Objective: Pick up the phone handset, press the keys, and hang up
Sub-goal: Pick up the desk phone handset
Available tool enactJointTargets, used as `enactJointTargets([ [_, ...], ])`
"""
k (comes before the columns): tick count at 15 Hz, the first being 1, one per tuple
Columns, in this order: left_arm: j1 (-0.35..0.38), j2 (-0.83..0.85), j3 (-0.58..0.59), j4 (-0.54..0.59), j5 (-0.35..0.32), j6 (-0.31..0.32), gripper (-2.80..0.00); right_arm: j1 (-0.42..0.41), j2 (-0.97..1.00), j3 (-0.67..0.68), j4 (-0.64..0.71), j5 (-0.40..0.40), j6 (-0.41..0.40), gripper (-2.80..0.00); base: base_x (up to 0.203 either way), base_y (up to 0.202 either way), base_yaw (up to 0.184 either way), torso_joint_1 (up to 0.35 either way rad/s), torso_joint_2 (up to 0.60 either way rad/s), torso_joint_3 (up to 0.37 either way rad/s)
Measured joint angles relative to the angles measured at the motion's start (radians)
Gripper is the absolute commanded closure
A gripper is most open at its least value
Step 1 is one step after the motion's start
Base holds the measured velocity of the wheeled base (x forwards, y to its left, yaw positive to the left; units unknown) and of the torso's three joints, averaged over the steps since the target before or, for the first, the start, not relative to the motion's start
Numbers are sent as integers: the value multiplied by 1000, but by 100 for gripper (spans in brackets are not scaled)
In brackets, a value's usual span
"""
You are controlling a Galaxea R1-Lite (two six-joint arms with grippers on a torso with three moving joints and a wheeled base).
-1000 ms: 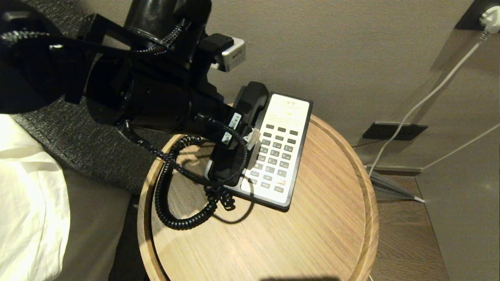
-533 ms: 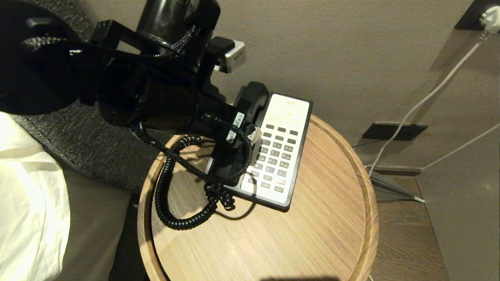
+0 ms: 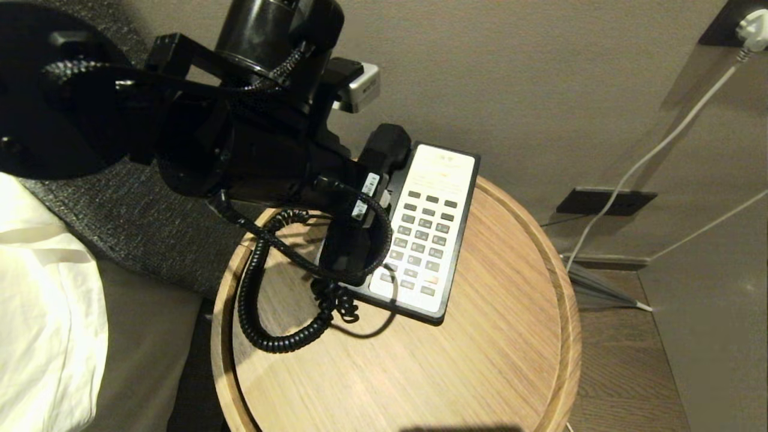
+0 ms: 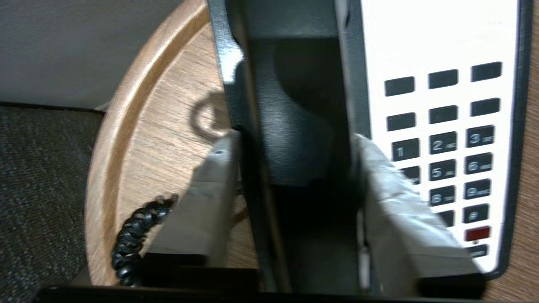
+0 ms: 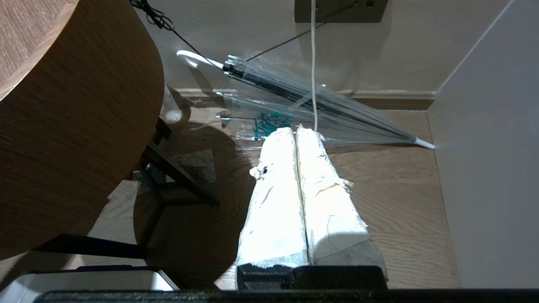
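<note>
The left end effector (image 4: 294, 168) has just narrowed from wide open onto the glossy black curved plastic phone handset (image 4: 294, 126), one pad on each flank. The handset lies in its cradle beside the white keypad (image 3: 429, 231) on the round wooden table (image 3: 498, 360); lifting seems next.

Head view high over round table (image 3: 516, 360), left wrist close on phone (image 4: 438, 50), both sharing it
</note>
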Motion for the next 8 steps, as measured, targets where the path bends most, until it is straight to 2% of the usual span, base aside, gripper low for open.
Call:
enactJointTargets([
  [8, -2, -13, 2, 1, 21, -7, 0, 0, 0, 0, -1, 0, 0, 0, 0, 0, 0, 0, 0, 0],
])
